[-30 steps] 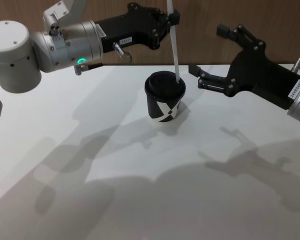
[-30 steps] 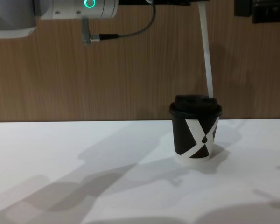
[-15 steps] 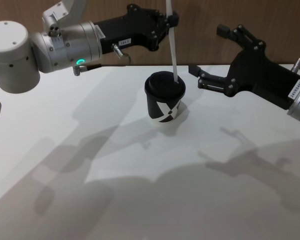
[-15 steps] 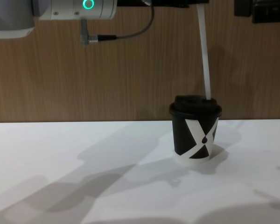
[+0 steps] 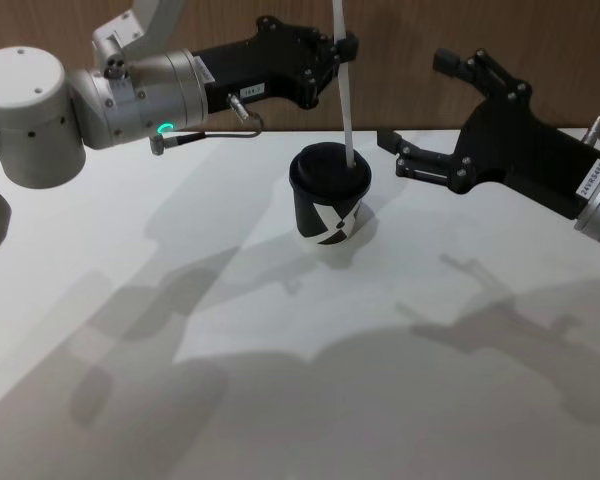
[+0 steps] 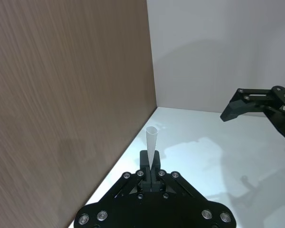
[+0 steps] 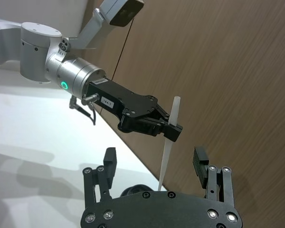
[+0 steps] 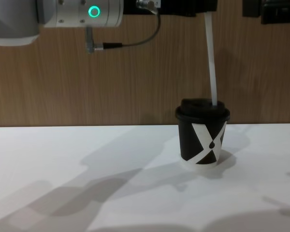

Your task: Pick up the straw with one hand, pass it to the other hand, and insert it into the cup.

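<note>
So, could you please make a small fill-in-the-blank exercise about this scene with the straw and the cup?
1. The left gripper is shut on the white ____.
2. The straw has its lower end at the domed ____ of the black paper cup.
3. The right gripper waits beside the cup with its fingers ____.
4. The cup stands on the ____ table.

Missing words: straw; lid; open; white

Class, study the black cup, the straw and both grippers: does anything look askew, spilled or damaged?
Nothing stands out. The black paper cup stands upright, and the thin white straw, held by the left gripper, meets its lid. The right gripper hangs open.
</note>
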